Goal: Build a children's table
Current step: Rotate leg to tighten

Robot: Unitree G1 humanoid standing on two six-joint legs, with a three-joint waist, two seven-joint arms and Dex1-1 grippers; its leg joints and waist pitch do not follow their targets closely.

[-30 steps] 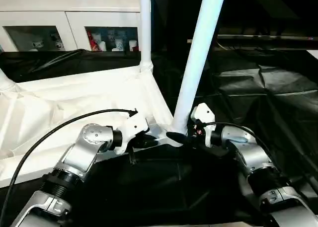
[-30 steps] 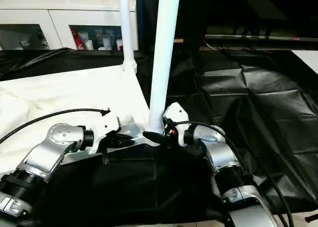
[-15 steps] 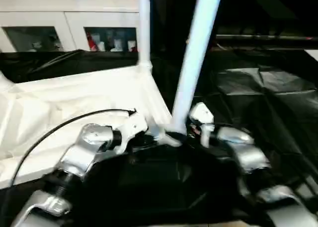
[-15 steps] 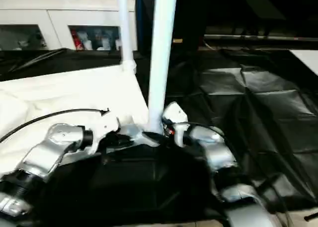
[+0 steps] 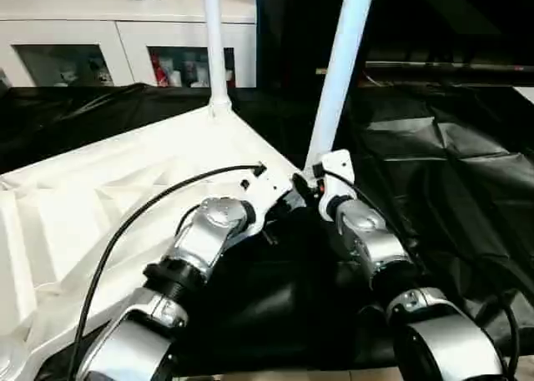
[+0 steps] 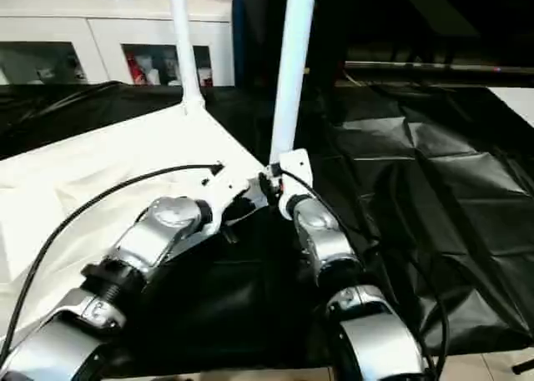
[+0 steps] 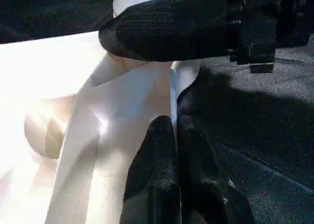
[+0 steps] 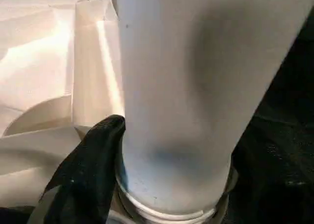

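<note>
The children's table lies upside down: its white tabletop point(image 5: 125, 198) shows its ribbed underside at the left. One white leg point(image 5: 213, 47) stands in the far corner socket. A second leg point(image 5: 338, 72) rises from the near corner, leaning a little to the right. My left gripper point(image 5: 288, 199) is at that near corner, its fingers point(image 7: 152, 165) shut on the tabletop's thin edge. My right gripper point(image 5: 310, 179) clasps the base of the near leg point(image 8: 186, 87), with one black finger point(image 8: 88, 180) pressed against its side.
A white cabinet point(image 5: 125, 31) with glass doors stands along the back. Crinkled black sheeting point(image 5: 450, 172) covers the ground to the right and in front. A black cable point(image 5: 167, 198) arcs over my left forearm.
My hands have moved forward and pushed the table away, so the near corner now sits higher and my forearms point more forward. Both grippers stay at the near corner with the same holds.
</note>
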